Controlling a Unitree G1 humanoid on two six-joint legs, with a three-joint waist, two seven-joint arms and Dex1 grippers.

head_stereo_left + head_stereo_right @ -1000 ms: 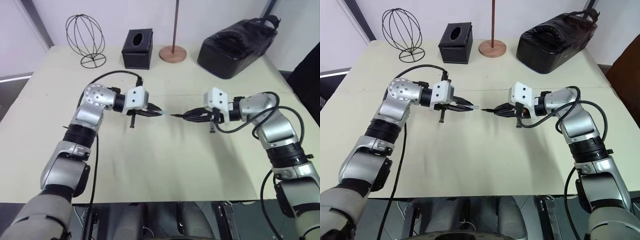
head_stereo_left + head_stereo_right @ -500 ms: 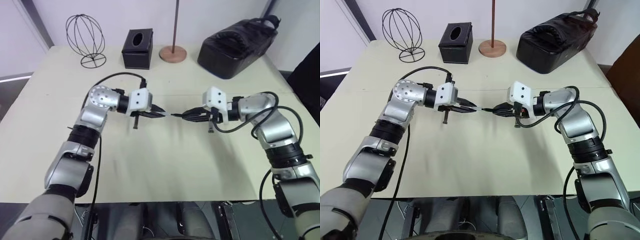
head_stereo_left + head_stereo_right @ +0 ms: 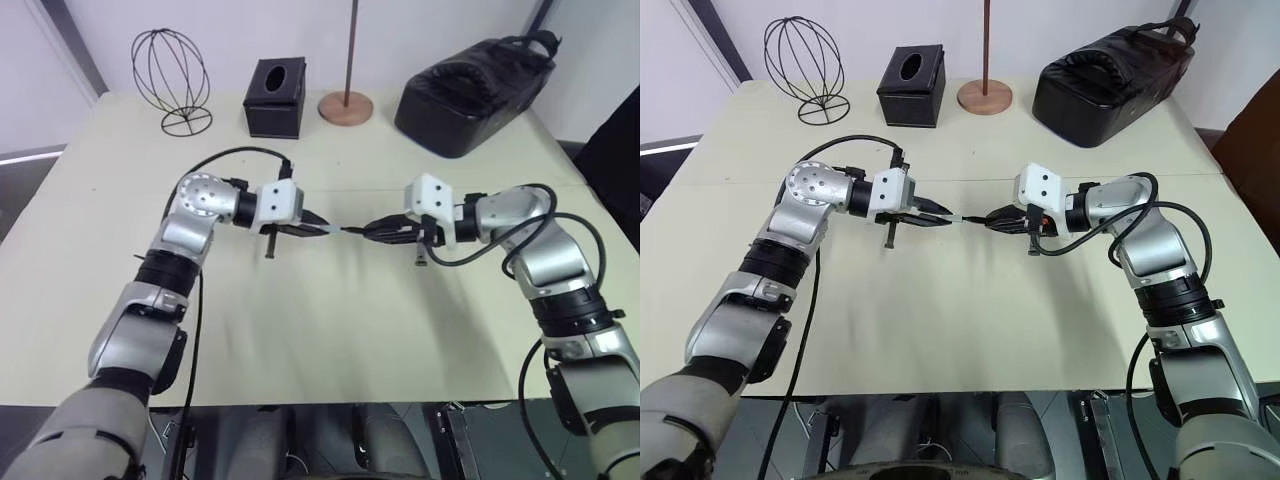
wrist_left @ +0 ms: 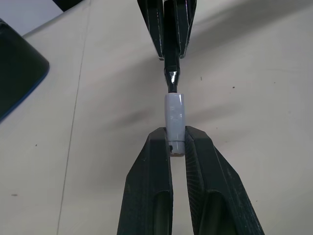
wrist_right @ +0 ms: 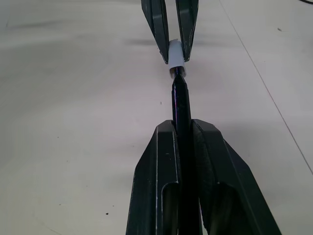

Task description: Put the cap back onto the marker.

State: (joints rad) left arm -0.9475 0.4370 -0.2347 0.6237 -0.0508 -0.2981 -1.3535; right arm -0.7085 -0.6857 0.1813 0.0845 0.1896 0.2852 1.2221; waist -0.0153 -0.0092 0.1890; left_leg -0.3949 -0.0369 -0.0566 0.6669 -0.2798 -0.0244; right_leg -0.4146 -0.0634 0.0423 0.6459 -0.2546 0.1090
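Observation:
Above the middle of the table my two grippers face each other tip to tip. My left gripper [image 4: 175, 142] is shut on the small grey cap [image 4: 174, 116], which sticks out past its fingertips. My right gripper [image 5: 180, 128] is shut on the thin black marker [image 5: 180, 100], whose tip points at the cap's open end and touches or just enters it. In the head views the cap [image 3: 333, 230] and the marker [image 3: 357, 231] meet in one line between the left gripper [image 3: 318, 228] and the right gripper [image 3: 371, 231].
At the back of the beige table [image 3: 330, 330] stand a wire globe-shaped frame [image 3: 171, 78], a black tissue box [image 3: 275, 97], a round wooden base with a pole [image 3: 346, 106] and a black bag [image 3: 475, 93].
My left gripper with the cap has moved right toward the marker, closing the gap; the cap now meets the marker's tip. The right gripper has stayed put.

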